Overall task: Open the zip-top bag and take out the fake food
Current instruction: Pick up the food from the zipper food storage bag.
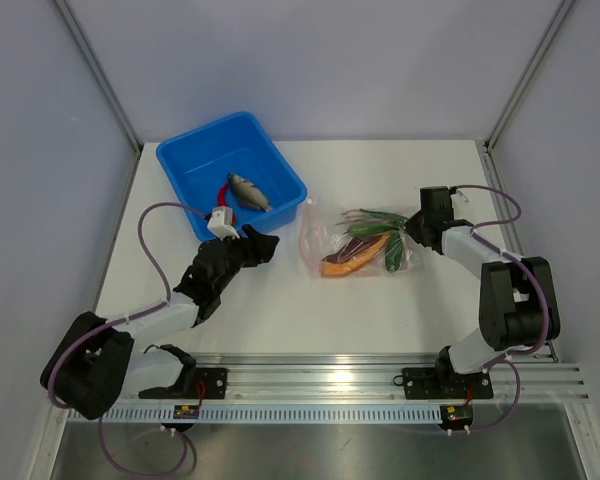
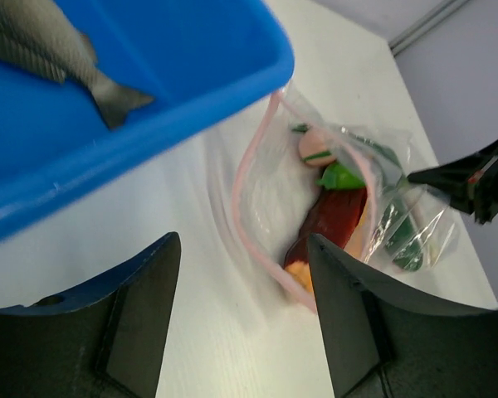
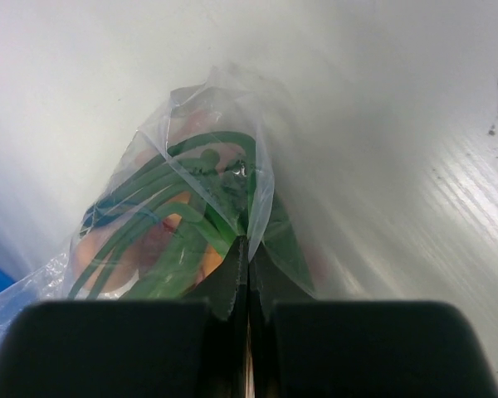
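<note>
The clear zip-top bag (image 1: pixel 355 243) lies on the table right of the blue tub, its pink zip edge (image 2: pixel 247 211) open toward the left. Inside are fake food pieces: long-leaved green vegetables (image 1: pixel 375 218) and a red-orange piece (image 1: pixel 352 256). In the left wrist view the red-orange piece (image 2: pixel 336 220) lies inside the bag. A grey fish (image 1: pixel 250 191) and a red chili (image 1: pixel 224 190) lie in the tub. My left gripper (image 1: pixel 263 241) is open and empty, just left of the bag mouth (image 2: pixel 242 249). My right gripper (image 1: pixel 409 234) is shut on the bag's right end (image 3: pixel 247 249).
The blue tub (image 1: pixel 195 165) stands at the back left, close to my left gripper; its rim (image 2: pixel 191 99) fills the upper left of the left wrist view. Grey walls enclose the table on three sides. An aluminium rail (image 1: pixel 320 375) runs along the near edge.
</note>
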Robot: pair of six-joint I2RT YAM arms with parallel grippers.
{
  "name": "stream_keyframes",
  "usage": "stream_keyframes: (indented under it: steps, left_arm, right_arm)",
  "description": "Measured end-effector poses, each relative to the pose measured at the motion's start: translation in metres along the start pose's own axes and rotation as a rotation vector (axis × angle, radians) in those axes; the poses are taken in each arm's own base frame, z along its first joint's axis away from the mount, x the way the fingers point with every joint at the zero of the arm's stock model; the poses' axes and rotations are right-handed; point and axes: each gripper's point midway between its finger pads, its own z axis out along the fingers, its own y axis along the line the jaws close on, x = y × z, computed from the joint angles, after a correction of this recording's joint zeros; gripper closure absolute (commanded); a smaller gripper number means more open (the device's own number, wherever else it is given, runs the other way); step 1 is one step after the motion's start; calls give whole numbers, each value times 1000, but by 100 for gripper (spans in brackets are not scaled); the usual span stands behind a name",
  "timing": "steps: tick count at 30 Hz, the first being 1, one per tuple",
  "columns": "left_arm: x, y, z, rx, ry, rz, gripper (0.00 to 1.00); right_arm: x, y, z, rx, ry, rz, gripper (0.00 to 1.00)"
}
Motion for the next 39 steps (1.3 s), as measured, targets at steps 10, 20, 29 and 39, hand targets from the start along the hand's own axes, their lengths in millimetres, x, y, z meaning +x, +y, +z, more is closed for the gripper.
stream_keyframes:
  steps: [10,20,29,39]
  left_arm:
    - [56,-23,14,61,92,9,42]
    - [74,-51,31,86,124,20,46]
    - [101,-39,42,21,188,-52,58]
    - [96,-41,35,60,124,-144,57]
  right_arm:
    - [4,17,0,-91,31,-42,99]
    - [12,18,-7,-140,55,-46,98]
    - [13,23,-9,-165,64,-45,98]
    - [14,24,-9,-168,68,-45,98]
